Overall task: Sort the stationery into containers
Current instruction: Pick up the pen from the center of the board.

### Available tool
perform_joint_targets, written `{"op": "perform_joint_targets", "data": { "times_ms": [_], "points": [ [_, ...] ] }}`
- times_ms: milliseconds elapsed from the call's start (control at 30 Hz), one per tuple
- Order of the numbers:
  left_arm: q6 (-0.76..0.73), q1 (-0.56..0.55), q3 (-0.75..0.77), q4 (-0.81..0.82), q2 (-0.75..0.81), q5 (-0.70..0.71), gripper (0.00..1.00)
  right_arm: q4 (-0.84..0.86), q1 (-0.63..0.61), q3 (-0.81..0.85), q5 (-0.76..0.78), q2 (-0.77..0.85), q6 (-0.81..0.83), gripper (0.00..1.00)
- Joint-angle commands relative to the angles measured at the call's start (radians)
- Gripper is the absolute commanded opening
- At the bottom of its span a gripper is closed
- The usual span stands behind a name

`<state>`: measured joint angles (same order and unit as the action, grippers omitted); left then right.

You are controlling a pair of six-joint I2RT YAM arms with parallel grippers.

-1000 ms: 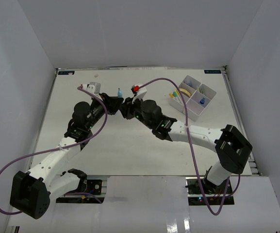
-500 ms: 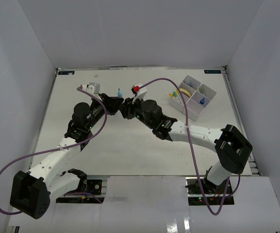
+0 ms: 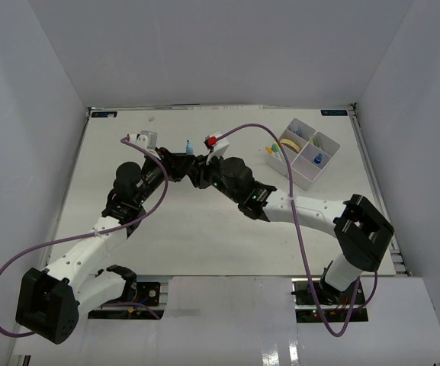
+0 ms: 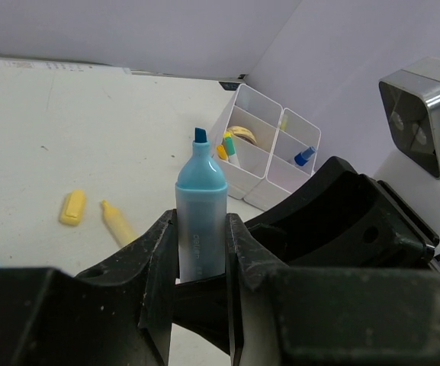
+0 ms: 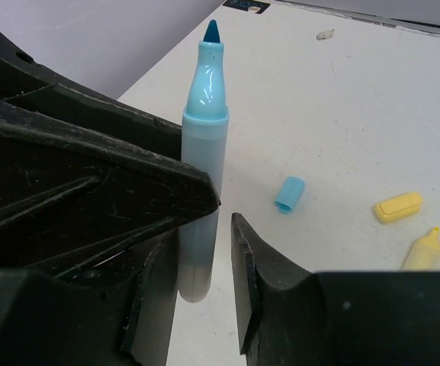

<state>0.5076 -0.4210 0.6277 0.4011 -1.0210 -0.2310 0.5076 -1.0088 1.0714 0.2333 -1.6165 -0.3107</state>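
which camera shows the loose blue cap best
Right wrist: the blue cap lies in plain sight on the table, right of the blue highlighter. Left wrist shows only a blue sliver at its left edge, perhaps the cap. The top view does not show it.

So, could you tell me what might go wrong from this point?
The blue highlighter is uncapped while a blue cap lies on the table, so the tip could mark something. The left jaws and right jaws crowd around it, so a mistimed handover could drop it or make them collide.
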Motion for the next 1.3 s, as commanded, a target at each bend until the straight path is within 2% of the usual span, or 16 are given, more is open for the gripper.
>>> {"op": "perform_joint_targets", "data": {
  "times_ms": [0,100,167,267,333,500,533,600,633,700,733,767,1000,1100,1267],
  "points": [
    [0.026,-0.025,-0.023,-0.027,0.004,-0.143,0.00,0.166,-0.002,0.062,0.015,0.007,0.001,0.35],
    [0.029,-0.025,-0.022,-0.027,0.006,-0.151,0.01,0.170,0.002,0.047,0.031,0.021,0.008,0.26],
    [0.029,-0.025,-0.022,-0.028,0.004,-0.154,0.08,0.178,0.007,0.033,0.035,0.032,0.007,0.17],
    [0.026,-0.025,-0.019,-0.042,0.001,-0.149,0.17,0.181,0.016,0.004,0.041,0.058,0.004,0.10],
    [0.022,-0.025,-0.013,-0.050,-0.001,-0.143,0.25,0.183,0.029,-0.022,0.044,0.078,-0.004,0.08],
    [0.009,-0.025,-0.003,-0.076,0.001,-0.126,0.38,0.181,0.055,-0.077,0.055,0.121,-0.018,0.08],
    [0.003,-0.025,-0.002,-0.085,0.004,-0.116,0.48,0.181,0.059,-0.102,0.063,0.128,-0.016,0.08],
    [0.002,-0.025,0.001,-0.097,0.019,-0.104,0.61,0.181,0.072,-0.134,0.075,0.158,-0.013,0.08],
    [-0.013,-0.025,0.004,-0.107,0.027,-0.087,0.70,0.181,0.078,-0.169,0.084,0.168,-0.014,0.08],
    [-0.032,-0.024,0.013,-0.125,0.047,-0.056,0.82,0.180,0.093,-0.209,0.106,0.201,-0.016,0.08],
    [-0.046,-0.022,0.024,-0.149,0.051,-0.019,0.92,0.180,0.110,-0.247,0.119,0.213,-0.021,0.08],
    [-0.052,-0.024,0.027,-0.160,0.056,-0.002,0.96,0.180,0.117,-0.269,0.121,0.237,-0.025,0.08],
    [-0.109,-0.024,0.116,-0.313,-0.005,0.130,0.98,0.141,0.182,-0.409,0.164,0.385,0.031,0.08],
    [-0.115,-0.024,0.223,-0.515,-0.125,0.203,0.98,0.114,0.202,-0.459,0.166,0.457,0.062,0.08],
    [-0.057,-0.016,0.423,-0.781,-0.427,0.344,0.98,0.114,0.233,-0.528,0.166,0.562,0.131,0.08]
  ]
}}
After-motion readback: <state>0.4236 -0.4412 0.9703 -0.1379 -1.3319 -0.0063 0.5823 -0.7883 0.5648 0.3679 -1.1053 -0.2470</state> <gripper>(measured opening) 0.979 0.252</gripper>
